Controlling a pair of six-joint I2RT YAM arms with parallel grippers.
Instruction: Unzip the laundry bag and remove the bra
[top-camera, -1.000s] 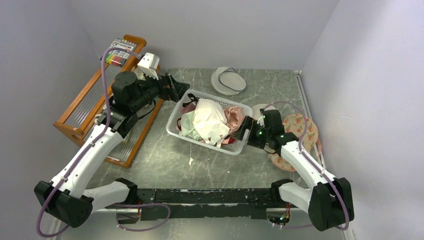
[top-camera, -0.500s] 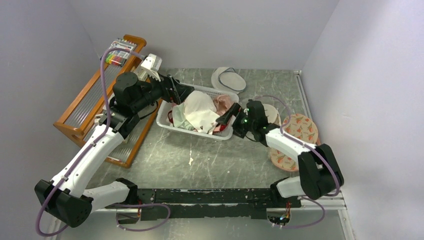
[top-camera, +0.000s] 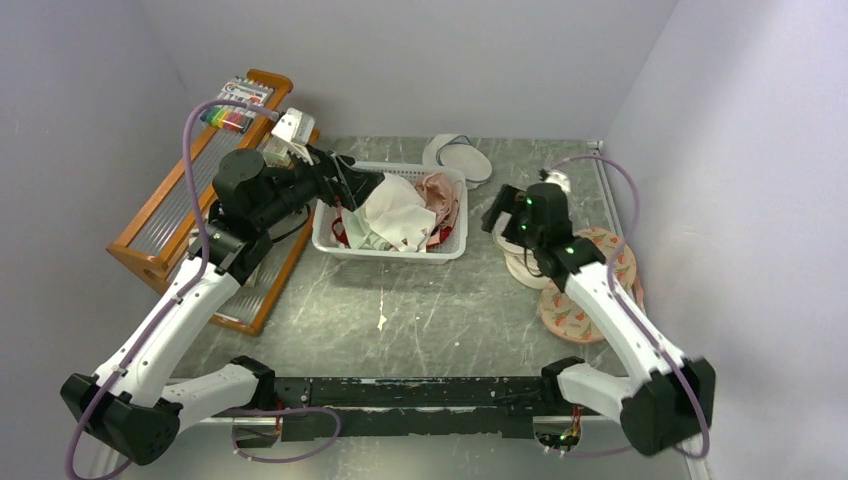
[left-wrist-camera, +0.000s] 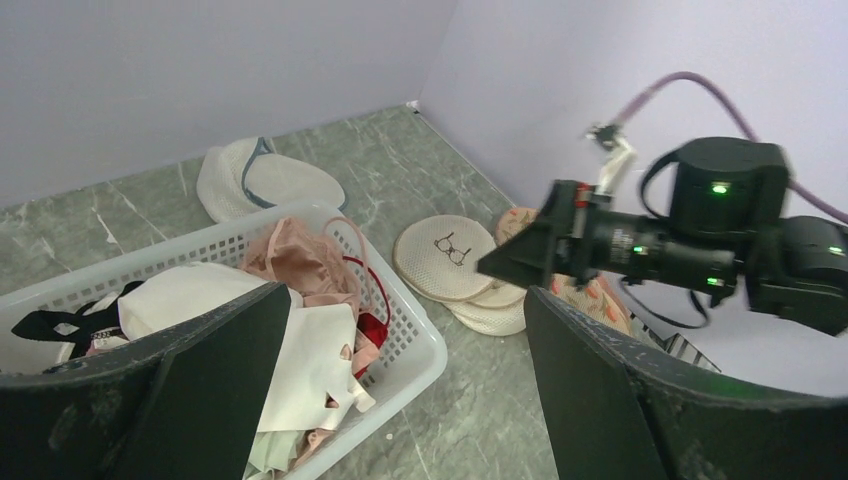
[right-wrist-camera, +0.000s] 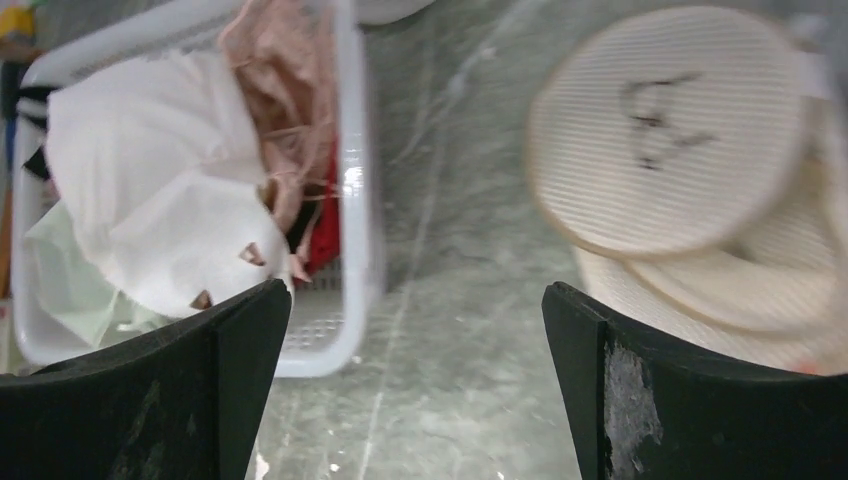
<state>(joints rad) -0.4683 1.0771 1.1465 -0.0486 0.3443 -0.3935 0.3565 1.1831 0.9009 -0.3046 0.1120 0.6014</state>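
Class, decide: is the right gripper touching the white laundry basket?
Apart. The left wrist view shows the right gripper by the round white pouches, with bare table between it and the white basket.

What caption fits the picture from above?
The left gripper and right gripper, both open, flank a white basket of clothes; the flowery laundry bag lies at the right.

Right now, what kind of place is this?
Probably a robot test cell staged for laundry sorting: plain walls close around a stone-look table, a white basket of garments, and round mesh pouches beside it.
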